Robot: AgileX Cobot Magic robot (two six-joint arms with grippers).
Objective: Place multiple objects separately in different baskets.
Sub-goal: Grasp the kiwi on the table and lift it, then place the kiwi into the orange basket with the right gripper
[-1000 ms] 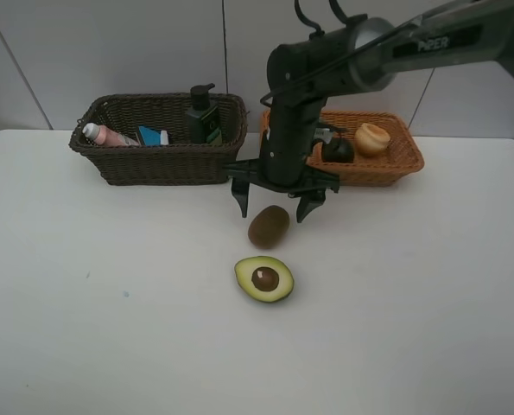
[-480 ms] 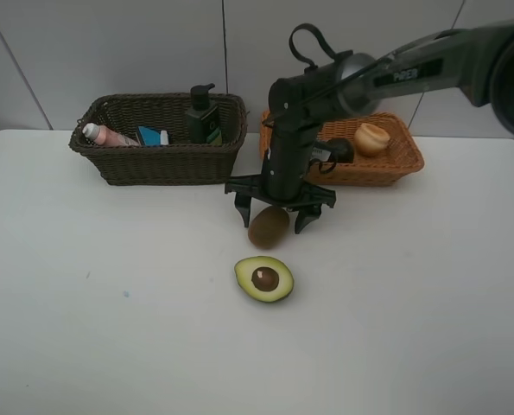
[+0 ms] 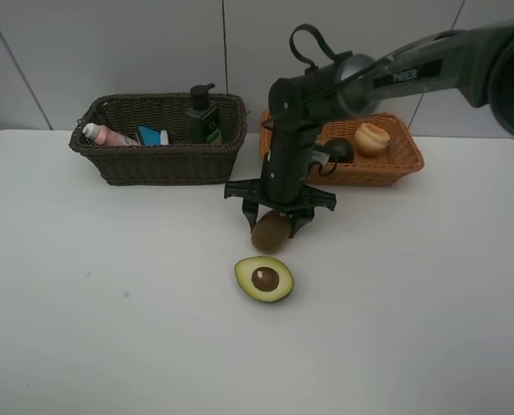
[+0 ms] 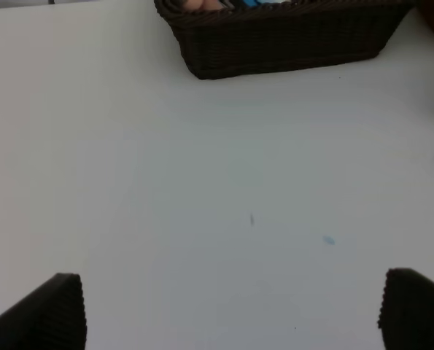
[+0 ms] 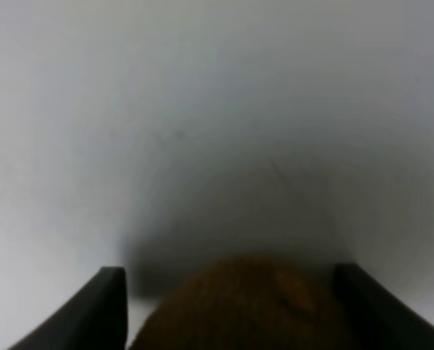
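Note:
A brown kiwi point(image 3: 269, 233) lies on the white table in front of the baskets. My right gripper point(image 3: 276, 218) points straight down over it, its jaws closed against the kiwi's sides. In the right wrist view the kiwi point(image 5: 246, 306) fills the gap between the dark fingers point(image 5: 103, 302) of that gripper point(image 5: 231, 299). An avocado half point(image 3: 263, 278) lies cut side up just nearer. The dark brown basket point(image 3: 153, 164) holds a pink bottle point(image 3: 105, 135) and a dark pump bottle point(image 3: 202, 114). The orange-tan basket point(image 3: 395, 164) holds a mangosteen point(image 3: 337, 150) and a peach point(image 3: 371, 137). My left gripper point(image 4: 231, 313) is open and empty.
The right arm point(image 3: 386, 73) reaches in from the upper right over the orange-tan basket. A small blue-wrapped item point(image 3: 153, 137) lies in the dark basket. The left wrist view shows bare table and the dark basket's wall point(image 4: 282, 44). The table's left and front parts are bare.
My right gripper has come down around the kiwi and its jaws have narrowed onto it. The kiwi has shifted slightly. The avocado half and baskets have not moved.

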